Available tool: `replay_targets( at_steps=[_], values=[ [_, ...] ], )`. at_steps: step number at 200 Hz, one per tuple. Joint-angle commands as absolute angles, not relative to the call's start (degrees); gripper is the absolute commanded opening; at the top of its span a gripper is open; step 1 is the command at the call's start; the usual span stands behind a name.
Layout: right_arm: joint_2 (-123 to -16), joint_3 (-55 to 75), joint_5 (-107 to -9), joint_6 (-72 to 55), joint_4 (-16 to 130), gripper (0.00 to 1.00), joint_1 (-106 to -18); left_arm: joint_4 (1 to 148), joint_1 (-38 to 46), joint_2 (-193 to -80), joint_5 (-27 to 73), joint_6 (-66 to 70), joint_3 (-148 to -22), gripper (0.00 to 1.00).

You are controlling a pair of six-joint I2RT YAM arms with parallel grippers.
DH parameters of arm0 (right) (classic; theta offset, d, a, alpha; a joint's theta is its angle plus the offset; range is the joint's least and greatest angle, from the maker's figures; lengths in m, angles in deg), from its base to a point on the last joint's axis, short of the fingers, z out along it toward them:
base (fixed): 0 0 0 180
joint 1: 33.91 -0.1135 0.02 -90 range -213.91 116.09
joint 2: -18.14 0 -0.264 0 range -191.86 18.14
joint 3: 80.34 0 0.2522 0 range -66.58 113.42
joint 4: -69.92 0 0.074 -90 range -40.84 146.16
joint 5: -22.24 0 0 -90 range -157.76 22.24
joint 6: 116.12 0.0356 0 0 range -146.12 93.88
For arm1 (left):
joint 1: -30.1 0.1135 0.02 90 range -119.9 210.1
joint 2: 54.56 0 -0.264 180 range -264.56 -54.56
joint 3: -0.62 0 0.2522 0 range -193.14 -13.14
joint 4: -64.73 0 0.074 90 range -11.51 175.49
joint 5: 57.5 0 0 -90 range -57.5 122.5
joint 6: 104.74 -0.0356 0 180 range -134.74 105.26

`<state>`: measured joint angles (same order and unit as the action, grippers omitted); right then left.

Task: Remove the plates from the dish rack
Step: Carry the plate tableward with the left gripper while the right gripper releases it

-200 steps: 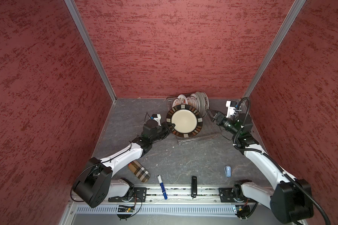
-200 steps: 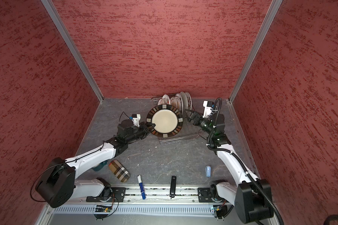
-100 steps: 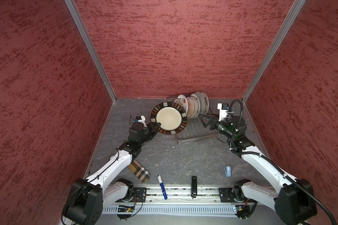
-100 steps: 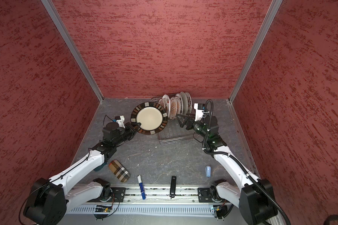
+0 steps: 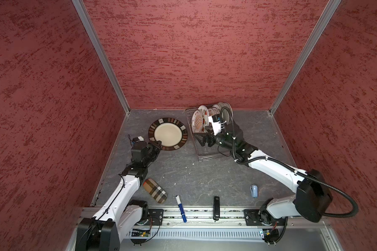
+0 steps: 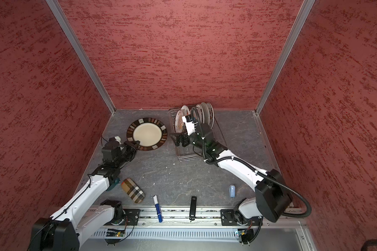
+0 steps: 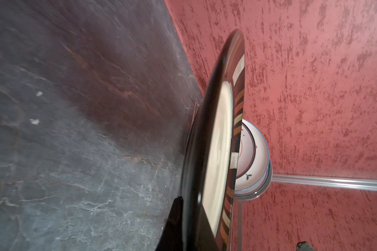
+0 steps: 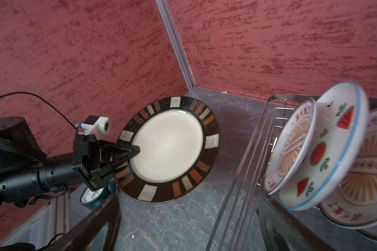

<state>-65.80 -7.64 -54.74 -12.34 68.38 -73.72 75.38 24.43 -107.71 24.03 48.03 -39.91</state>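
Red textured walls box in your dark slate surface (image 5: 205, 173). Your left tool (image 5: 158, 143) is clamped tight on the rim of the dark-rimmed plate (image 5: 168, 133), which is tilted just left of the dish rack (image 5: 207, 158) and clear of it. Your right tool (image 5: 199, 139) is spread wide and empty over the rack's near part. The other plates (image 5: 197, 120) stand upright at its far end, the watermelon plate (image 8: 320, 152) among them.

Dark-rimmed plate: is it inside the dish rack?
No. In a top view the dark-rimmed plate is left of the dish rack, outside its wires, clamped at its rim by the left gripper.
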Motion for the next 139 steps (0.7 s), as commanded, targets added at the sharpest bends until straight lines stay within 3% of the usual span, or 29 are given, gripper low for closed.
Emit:
replay_targets(
  at_steps=[1, 57, 139],
  values=[
    [-70.3, -2.8, -59.6, -17.7, 65.7, 0.99, -76.7, 69.0, 25.3, -104.3, 25.5, 48.3, -40.7, 0.0],
    [-82.0, 5.0, -55.6, -14.3, 66.2, 0.97, -78.5, 68.0, 34.4, -108.7, 23.4, 49.8, -39.1, 0.0],
    [-93.6, 16.4, -50.8, -17.0, 60.2, 0.96, -81.8, 63.7, 37.4, -119.9, 31.9, 48.8, -40.8, 0.0]
  ],
)
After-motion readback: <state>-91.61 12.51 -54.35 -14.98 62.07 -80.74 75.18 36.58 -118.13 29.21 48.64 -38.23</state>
